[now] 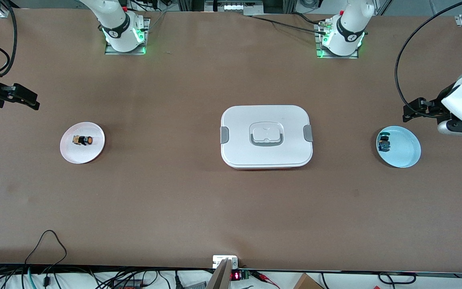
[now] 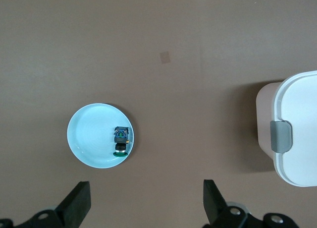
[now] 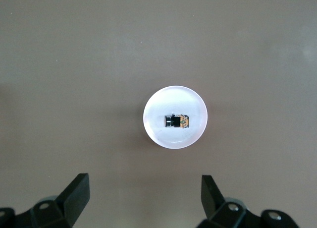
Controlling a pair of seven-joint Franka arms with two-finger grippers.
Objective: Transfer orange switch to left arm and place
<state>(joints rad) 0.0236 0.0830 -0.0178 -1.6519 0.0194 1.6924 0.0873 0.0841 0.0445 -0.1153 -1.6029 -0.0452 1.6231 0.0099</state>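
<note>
Reaching first falls to our right gripper, fingers spread above the orange switch, lying flat on its pink plate toward the right arm's end from the box, while our left gripper, also spread, waits over the blue plate.

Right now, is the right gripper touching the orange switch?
Apart. The right wrist view shows the open right gripper high above the orange switch, which lies untouched on its plate.

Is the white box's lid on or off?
On. The box shows its lid seated flush, with a grey clip at each end and the recessed handle on top; whether the clips are latched cannot be told.
</note>
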